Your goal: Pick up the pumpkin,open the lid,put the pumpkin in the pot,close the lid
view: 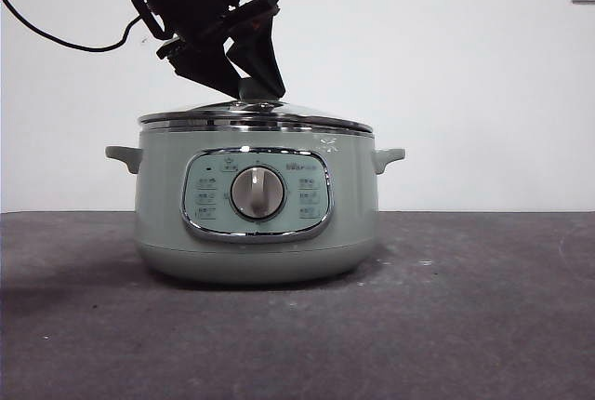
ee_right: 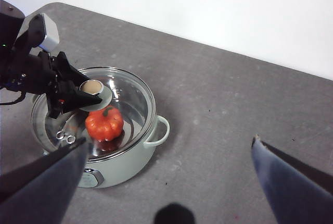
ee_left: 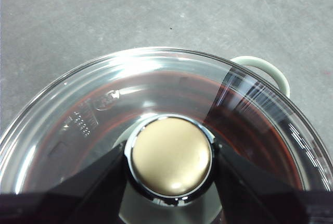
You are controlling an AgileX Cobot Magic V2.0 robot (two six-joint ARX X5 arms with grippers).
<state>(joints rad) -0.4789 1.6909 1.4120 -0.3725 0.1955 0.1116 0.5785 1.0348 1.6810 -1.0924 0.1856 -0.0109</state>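
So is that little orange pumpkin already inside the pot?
Yes, the right wrist view shows the pumpkin sitting inside the pot, seen through the glass lid whose knob the left gripper flanks.

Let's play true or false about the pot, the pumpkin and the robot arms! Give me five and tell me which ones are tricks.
1. The pumpkin is inside the pot. True.
2. The lid is lying on the table beside the pot. False: it sits on top of the pot.
3. The left gripper has its jaws on either side of the lid's knob. True.
4. The right gripper is holding the pumpkin. False: it is open, empty and up above the table.
5. The pot has no dial. False: a dial sits in the middle of its front panel.
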